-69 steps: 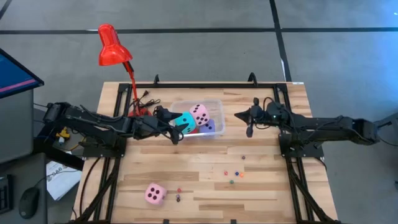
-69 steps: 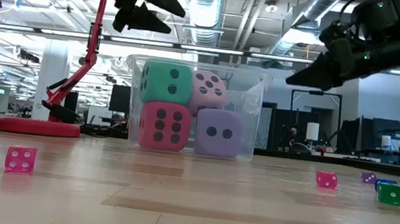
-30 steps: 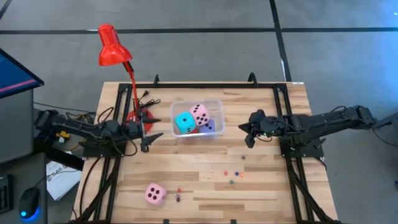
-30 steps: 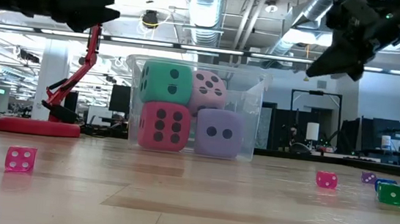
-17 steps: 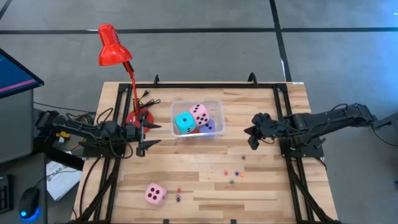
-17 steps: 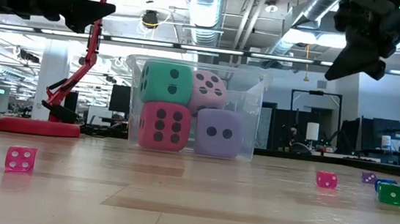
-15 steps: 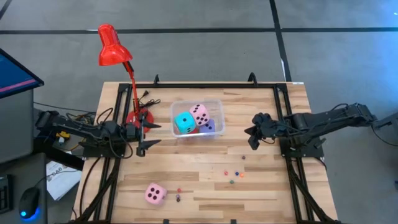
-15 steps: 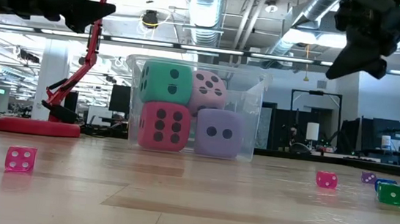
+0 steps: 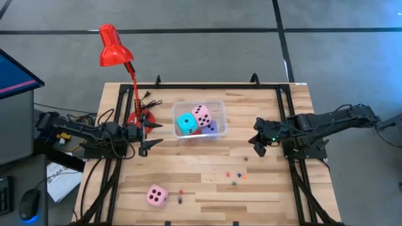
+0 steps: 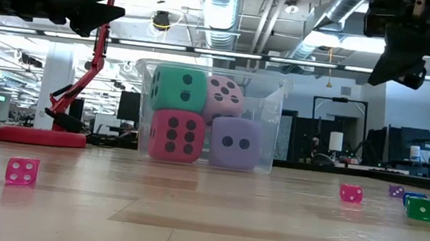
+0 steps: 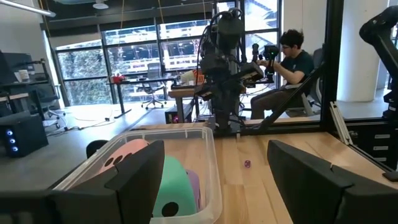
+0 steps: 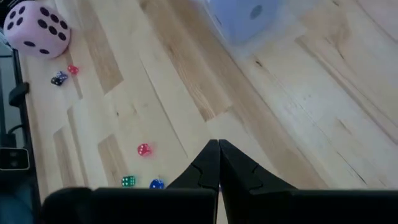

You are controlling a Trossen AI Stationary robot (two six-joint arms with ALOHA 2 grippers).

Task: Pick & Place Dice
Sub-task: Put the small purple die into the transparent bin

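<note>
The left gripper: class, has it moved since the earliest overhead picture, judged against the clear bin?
Yes. The left gripper has drawn back from the cyan die in the clear bin to a spot beside the red lamp's base, open and empty.

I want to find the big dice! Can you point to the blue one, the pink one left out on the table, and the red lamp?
Cyan die (image 9: 185, 123), high view, top face.
Loose pink die (image 9: 156, 195), high view, top face.
Lamp (image 9: 113, 46), high view, red shade.
</note>
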